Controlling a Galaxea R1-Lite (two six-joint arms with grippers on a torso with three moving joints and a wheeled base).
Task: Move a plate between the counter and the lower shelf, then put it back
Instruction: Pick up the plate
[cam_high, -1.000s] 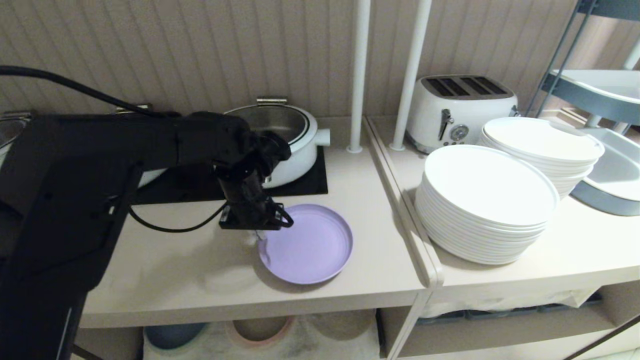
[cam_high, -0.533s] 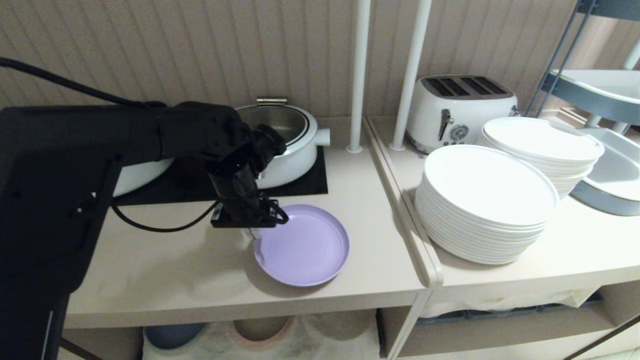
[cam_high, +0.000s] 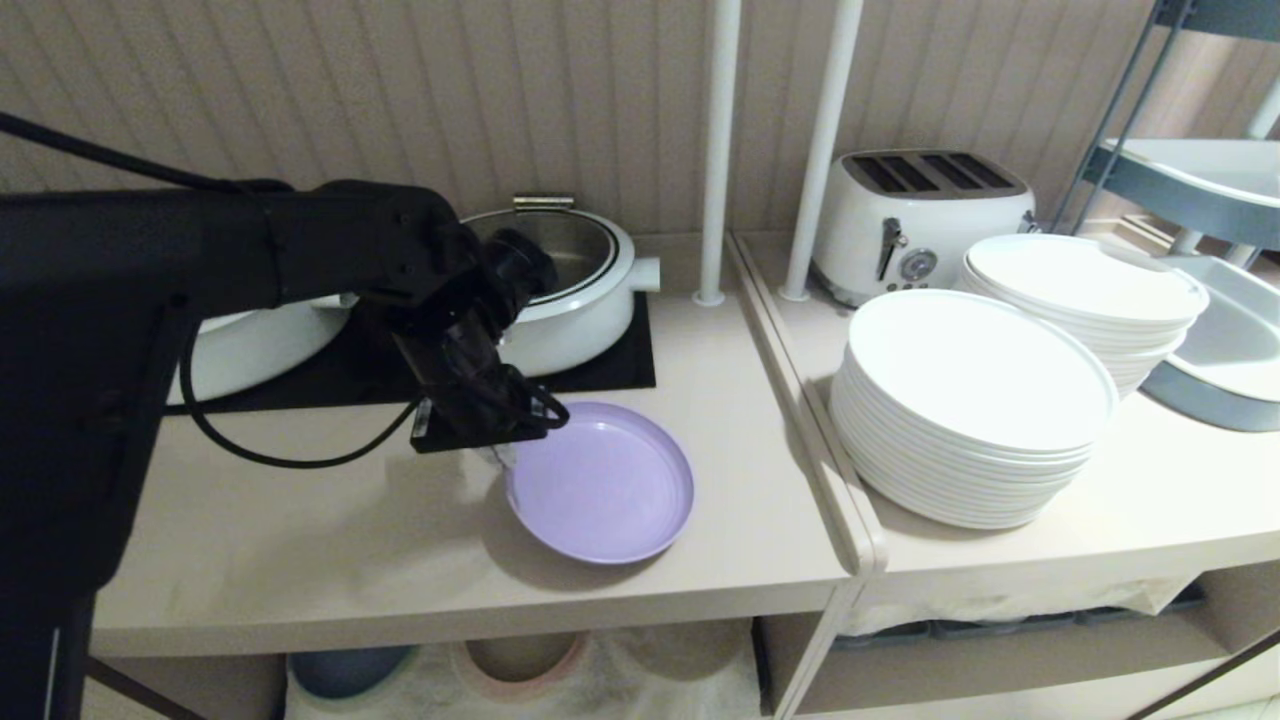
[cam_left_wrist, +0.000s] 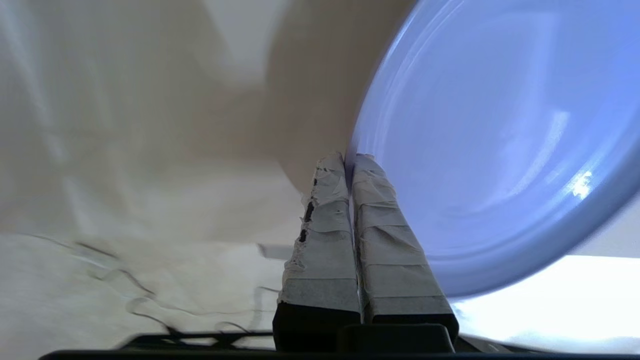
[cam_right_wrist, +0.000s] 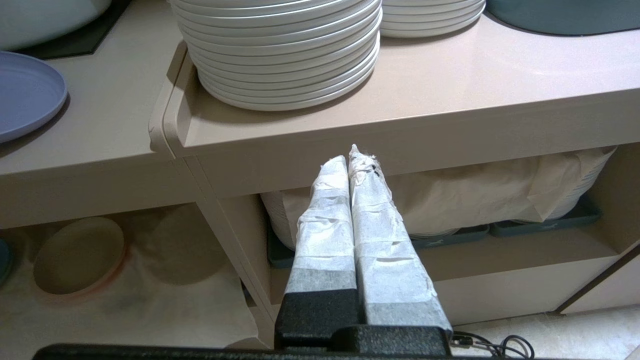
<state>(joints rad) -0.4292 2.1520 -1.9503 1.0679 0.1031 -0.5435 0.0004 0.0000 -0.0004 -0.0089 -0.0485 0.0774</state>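
1. The surface, a beige worktop with a black hob panel at the back, fills the left half of the head view; 2 white pots sit on the hob.
2. The lower shelf, lined with wrinkled white cloth, shows along the bottom edge of the head view beneath that surface, with a blue plate and a pink-rimmed plate already in it.
3. To the right, on the adjoining section, stand 2 stacks of white plates and a toaster, none of them part of the job.
4. The plate, lilac, is in the centre of the head view, at the surface's front half. It looks tilted, its left rim raised and a shadow under it.
5. The left end effector reaches in from the left of the frame. Its taped fingers are pinched together on the plate's left rim, one inside the rim and one outside.
6. The right end effector hangs low in front of the cabinet, fingers pressed together, holding nothing.
7. Judged step: the lift off the surface, start of the trip down.
8. The next move calls for a firm pinch, clearing the front edge, then lowering into the shelf's free right part.
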